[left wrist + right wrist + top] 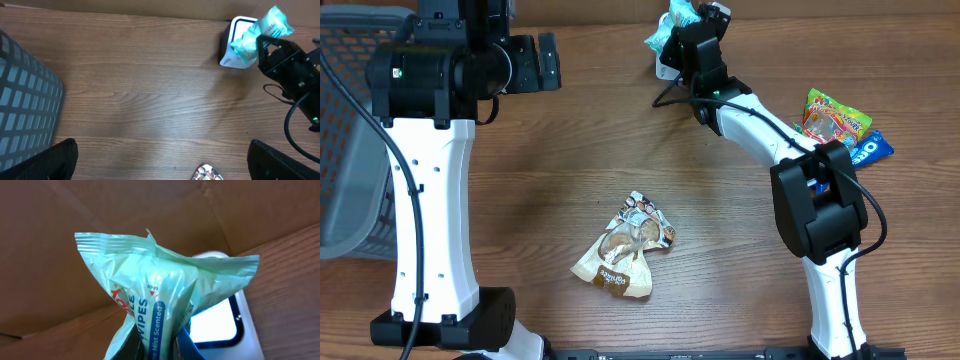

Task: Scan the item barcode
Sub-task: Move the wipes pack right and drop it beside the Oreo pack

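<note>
Nearest the arm bases lies one tan snack bag (625,245), flat on the wooden table (570,150) between the two arms. Further out on the right, one bright candy bag (835,118) and one blue cookie pack (870,150) sit side by side at the table's right edge, close to the right arm. That makes four packets in all, counting the one pack of wipes (155,280).

One grey basket (340,120) stands at the left edge. The left gripper (550,62) hangs beside it with its jaws spread wide and nothing in them.

At the far edge, the right gripper (698,30) has its jaws pressed onto the lower end of the wipes pack, holding it upright. The one white scanner (230,50) is just behind the pack; whether they touch cannot be told. A cardboard wall (75,210) rises close behind both.

A broad stretch of bare wood lies between the snack bag and the scanner.
</note>
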`<state>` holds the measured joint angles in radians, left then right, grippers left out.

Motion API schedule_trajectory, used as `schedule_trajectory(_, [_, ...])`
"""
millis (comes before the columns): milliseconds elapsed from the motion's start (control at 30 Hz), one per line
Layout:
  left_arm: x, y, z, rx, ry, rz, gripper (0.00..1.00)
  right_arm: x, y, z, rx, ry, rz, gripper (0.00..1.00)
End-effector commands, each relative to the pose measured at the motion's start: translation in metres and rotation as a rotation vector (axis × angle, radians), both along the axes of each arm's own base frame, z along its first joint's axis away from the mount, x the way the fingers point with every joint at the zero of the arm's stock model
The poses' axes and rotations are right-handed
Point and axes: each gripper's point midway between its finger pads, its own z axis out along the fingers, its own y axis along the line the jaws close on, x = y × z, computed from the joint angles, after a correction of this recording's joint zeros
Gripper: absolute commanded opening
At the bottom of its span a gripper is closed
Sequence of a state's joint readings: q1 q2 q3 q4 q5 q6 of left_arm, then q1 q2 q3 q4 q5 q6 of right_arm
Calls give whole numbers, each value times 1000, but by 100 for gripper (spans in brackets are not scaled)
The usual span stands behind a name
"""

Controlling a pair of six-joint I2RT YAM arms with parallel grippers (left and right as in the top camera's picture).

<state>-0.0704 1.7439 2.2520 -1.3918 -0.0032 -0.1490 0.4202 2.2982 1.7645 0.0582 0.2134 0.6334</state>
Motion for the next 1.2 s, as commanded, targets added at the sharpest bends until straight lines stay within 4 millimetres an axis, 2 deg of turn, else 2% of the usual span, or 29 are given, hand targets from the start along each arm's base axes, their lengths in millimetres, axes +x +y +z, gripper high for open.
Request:
schedule_trajectory(0, [1,-1,0,11,0,-16,100,-4,-2,52,-15,-51,16,4])
schedule_trajectory(133, [1,-1,0,11,0,-16,100,-27,-15,99,-22,-32,14,4])
schedule_trajectory(267, [1,-1,0,11,0,-16,100,-62,-34,154,-25,-24,10,4])
schedule_trajectory(367, [1,-1,0,11,0,-16,100,-94,-58,179,-42,25,-9,4])
schedule_trajectory(467, [1,-1,0,11,0,-16,100,-125,-93,188,-42,115,-64,4])
schedule_trajectory(600, [1,-1,0,11,0,-16,100,-165,-153,173,-16,298,-210,4])
schedule_trajectory(733, [1,-1,0,12,0,-17,100,-201,-224,133,8,532,-414,4])
schedule_trajectory(867, [1,-1,0,12,0,-16,100,-223,-274,96,18,682,-541,4])
schedule_trajectory(1033, [1,-1,0,11,0,-16,100,-234,-315,49,36,785,-647,4])
schedule_trajectory(1167, [1,-1,0,12,0,-16,100,-232,-330,13,55,837,-678,4])
